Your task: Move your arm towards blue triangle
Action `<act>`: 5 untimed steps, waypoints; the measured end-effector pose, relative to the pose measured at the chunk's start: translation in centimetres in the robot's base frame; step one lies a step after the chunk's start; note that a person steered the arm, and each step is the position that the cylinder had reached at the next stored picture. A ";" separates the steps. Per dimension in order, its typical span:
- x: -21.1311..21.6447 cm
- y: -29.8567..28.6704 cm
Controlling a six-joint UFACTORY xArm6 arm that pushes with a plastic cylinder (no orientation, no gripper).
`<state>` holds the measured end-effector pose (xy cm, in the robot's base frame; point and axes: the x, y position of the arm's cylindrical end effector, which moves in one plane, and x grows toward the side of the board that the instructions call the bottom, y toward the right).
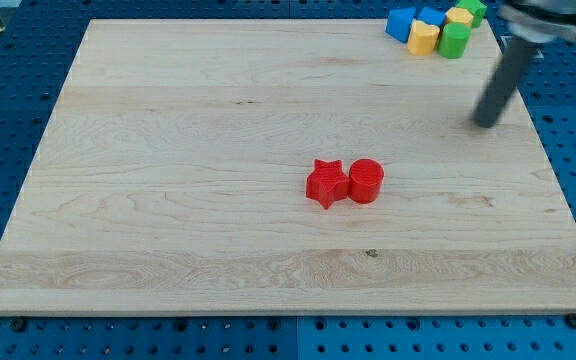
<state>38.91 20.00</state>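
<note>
My tip is moving just above the tabletop, well below-right of the blue triangle in the top-right cluster; no hand fitted, so no open/closed state.

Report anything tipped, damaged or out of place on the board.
Nothing stands out. The red star and red cylinder sit touching mid-board; the blue, yellow and green blocks cluster at the view's top right. My tip is below that cluster, touching nothing.

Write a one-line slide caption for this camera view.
My tip moves right of centre on the wooden board, below the corner cluster with the blue triangle; red star touches red cylinder.
</note>
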 end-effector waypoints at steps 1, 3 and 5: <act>-4.8 -9.9; -18.6 -21.7; -19.7 -21.1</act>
<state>19.22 -1.07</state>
